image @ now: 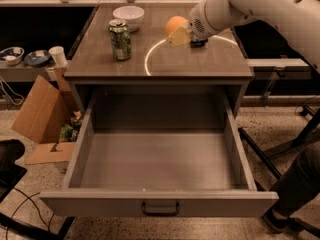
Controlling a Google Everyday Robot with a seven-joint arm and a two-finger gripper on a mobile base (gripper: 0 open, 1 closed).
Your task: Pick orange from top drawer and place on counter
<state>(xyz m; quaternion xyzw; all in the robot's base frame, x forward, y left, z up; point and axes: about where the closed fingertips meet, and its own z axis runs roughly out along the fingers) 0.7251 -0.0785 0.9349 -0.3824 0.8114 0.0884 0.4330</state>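
Note:
The orange point(174, 24) is held in my gripper point(177, 32), whose yellowish fingers point(179, 37) are shut around it. The white arm reaches in from the upper right. The orange hangs above the counter point(120, 66), over the left part of the thin white circle outline point(148, 60). The top drawer point(159, 203) is pulled fully open below and in front of the counter, and its grey inside holds nothing. Its dark handle point(160, 208) shows on the front panel.
A green soda can point(120, 39) stands on the counter left of the circle. A white bowl point(128, 16) sits behind it. A small dark object point(198, 43) lies under the arm. A cardboard box point(42, 119) lies on the floor at left. A dark stand point(282, 144) is at right.

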